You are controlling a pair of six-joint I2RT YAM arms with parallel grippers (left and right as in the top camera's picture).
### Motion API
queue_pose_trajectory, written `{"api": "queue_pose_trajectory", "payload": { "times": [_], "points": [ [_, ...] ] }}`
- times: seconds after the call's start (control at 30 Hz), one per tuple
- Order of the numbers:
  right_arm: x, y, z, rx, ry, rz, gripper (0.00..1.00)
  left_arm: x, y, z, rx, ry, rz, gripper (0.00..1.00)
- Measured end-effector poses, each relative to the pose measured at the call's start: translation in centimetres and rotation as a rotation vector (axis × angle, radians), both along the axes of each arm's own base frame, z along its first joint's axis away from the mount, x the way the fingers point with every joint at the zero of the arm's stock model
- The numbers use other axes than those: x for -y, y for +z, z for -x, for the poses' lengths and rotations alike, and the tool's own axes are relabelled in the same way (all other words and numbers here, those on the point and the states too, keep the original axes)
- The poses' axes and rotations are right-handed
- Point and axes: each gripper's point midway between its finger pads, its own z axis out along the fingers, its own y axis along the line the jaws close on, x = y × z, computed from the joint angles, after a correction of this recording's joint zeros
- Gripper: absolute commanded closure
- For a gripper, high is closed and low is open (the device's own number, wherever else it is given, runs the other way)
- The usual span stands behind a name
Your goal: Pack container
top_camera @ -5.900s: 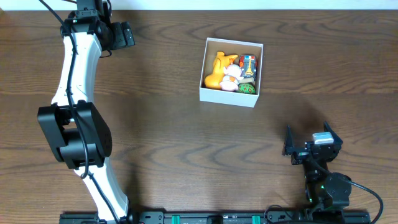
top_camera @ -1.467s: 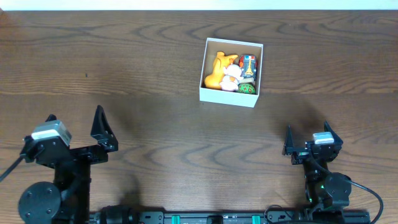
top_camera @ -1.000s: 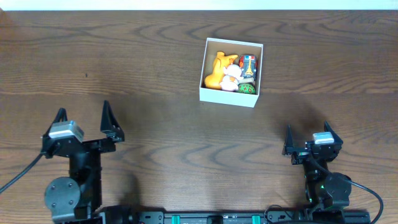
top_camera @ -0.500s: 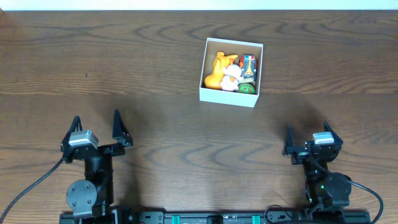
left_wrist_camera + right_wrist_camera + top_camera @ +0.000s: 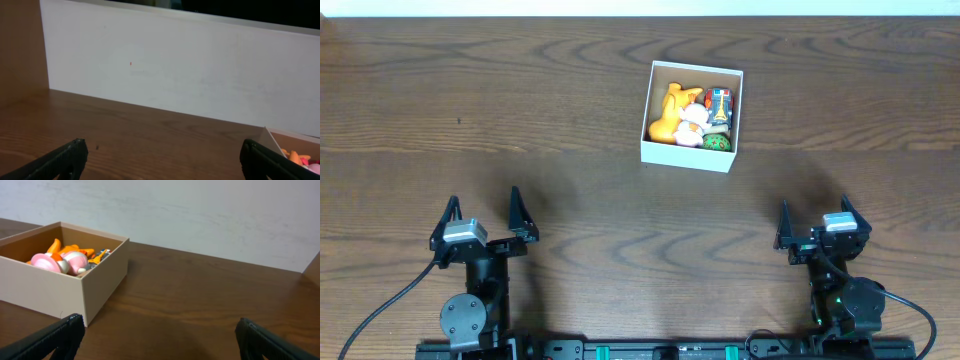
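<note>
Sitting toward 1 o'clock from the table's middle in the overhead view, the container (image 5: 686, 154) rests flat on the wooden table (image 5: 550, 120). Its open top shows a yellow toy (image 5: 670, 112), a white-and-pink toy (image 5: 692, 122), a red-and-blue toy (image 5: 719, 104) and a green ball (image 5: 717, 142) packed close together. The left gripper (image 5: 483, 200) sits near 7 o'clock, jaws spread wide with nothing between them. The right gripper (image 5: 814, 203) sits near 5 o'clock, likewise released and empty. Both are well apart from the container. The right wrist camera sees the container at 10 o'clock. The left wrist camera catches only its corner at 4 o'clock, before a white wall (image 5: 175, 65).
</note>
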Motion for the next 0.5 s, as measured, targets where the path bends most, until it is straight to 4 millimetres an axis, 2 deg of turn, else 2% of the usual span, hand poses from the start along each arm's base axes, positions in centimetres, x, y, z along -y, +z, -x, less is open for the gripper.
{"api": "queue_pose_trajectory", "payload": {
  "times": [0.3,0.5],
  "points": [
    [0.0,0.0,0.0,0.0,0.0,0.0,0.01,0.0,-0.5,-0.1,-0.008,0.0,0.001,0.02],
    [0.0,0.0,0.0,0.0,0.0,0.0,0.01,0.0,-2.4,-0.4,-0.047,0.0,0.005,0.02]
  ]
}}
